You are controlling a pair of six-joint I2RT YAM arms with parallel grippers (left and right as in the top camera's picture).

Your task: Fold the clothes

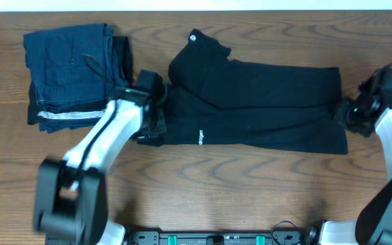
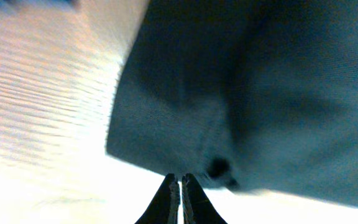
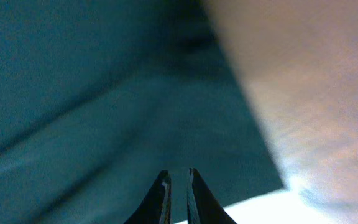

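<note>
You see the black T-shirt (image 1: 264,102) lying spread out in the middle of the wooden tabletop (image 1: 250,197), long side running left to right (small white logo marks show at its upper left and near its lower edge). The left jaws are clenched tip to tip just at the shirt's left edge. The right jaws sit over the right edge with a thin gap; I cannot tell if they pinch cloth. Folded dark blue garments (image 1: 70,71) lie apart, at the far left.

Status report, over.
Left gripper shut at left edge of black short-sleeved T-shirt, flat, partly folded. Right gripper at right edge, grip unclear. Folded dark blue garments beside it, not blocking.
</note>
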